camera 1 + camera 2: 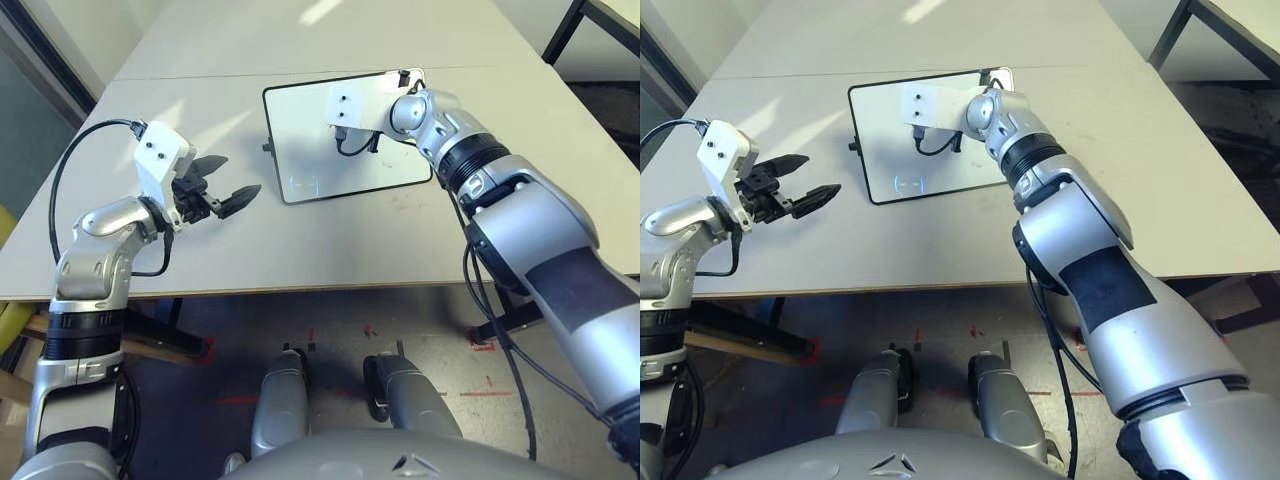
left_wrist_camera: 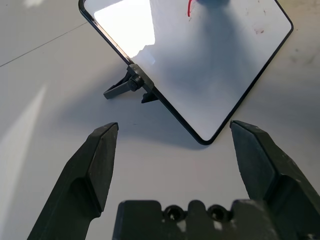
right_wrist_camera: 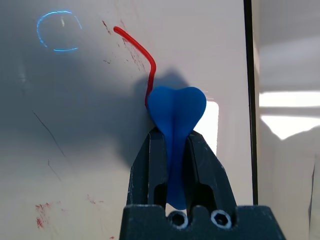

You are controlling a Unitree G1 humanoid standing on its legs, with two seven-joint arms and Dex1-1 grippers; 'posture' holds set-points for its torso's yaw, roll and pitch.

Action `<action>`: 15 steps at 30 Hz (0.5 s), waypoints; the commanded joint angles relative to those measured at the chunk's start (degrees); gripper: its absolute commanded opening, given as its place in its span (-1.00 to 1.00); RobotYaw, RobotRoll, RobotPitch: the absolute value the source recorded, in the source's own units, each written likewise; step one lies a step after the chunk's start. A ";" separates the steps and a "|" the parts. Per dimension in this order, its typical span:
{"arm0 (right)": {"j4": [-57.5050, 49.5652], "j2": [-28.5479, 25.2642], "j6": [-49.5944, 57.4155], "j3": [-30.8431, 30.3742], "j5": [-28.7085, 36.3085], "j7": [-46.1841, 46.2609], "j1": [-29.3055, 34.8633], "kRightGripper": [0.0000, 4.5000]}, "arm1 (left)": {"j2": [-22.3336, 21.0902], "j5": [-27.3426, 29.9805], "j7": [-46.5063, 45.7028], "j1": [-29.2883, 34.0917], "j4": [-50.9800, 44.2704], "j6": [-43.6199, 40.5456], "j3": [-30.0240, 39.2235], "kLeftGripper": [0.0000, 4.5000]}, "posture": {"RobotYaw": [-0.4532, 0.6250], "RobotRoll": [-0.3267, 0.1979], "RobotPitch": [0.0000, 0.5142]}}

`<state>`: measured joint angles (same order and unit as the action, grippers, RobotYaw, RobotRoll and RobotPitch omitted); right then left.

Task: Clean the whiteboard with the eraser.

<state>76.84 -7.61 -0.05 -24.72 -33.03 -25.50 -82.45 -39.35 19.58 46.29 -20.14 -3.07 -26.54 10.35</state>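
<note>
Right hand (image 3: 176, 150) pinches eraser (image 3: 176, 112) against whiteboard (image 1: 310, 130) at red squiggle (image 3: 140, 52), poised to wipe; left hand (image 1: 222, 185) wide, idle over counter (image 1: 330, 240)

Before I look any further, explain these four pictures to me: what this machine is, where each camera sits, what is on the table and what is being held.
This is a humanoid robot with two silver arms, each ending in a black two-fingered claw. The two wide pictures come from cameras in its head, looking down at a pale table. The two close pictures come from a camera on each wrist, looking along that claw's fingers.

On the table lies a whiteboard with a thin black frame. The right wrist picture shows a red line drawn on it, some faint red smudges, and a small blue ring of reflected light.

The right claw is shut on a blue eraser, which sits at the end of the red line. The left claw hovers open beside the board, holding nothing.
</note>
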 commanded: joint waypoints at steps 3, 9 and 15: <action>0.91 2.66 -0.60 -0.45 -0.23 -0.44 0.85 -0.89 | -0.66 0.78 -0.48 1.11 -1.47 -1.02 0.54 1.00 | 0.06 0.25 -0.50; 0.89 4.28 -1.00 -0.35 -0.16 -0.24 0.79 -0.89 | -0.73 0.89 -0.69 1.46 -1.44 -0.92 0.61 1.00 | 0.07 0.25 -0.49; 0.90 5.73 -1.31 -0.48 -0.25 -0.41 0.88 -0.89 | -0.84 1.01 -0.77 1.97 -1.67 -0.91 0.86 1.00 | 0.08 0.25 -0.48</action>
<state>76.84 -2.65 -1.08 -24.71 -33.06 -25.52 -82.45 -39.38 20.23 45.71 -19.13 -3.71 -27.07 10.62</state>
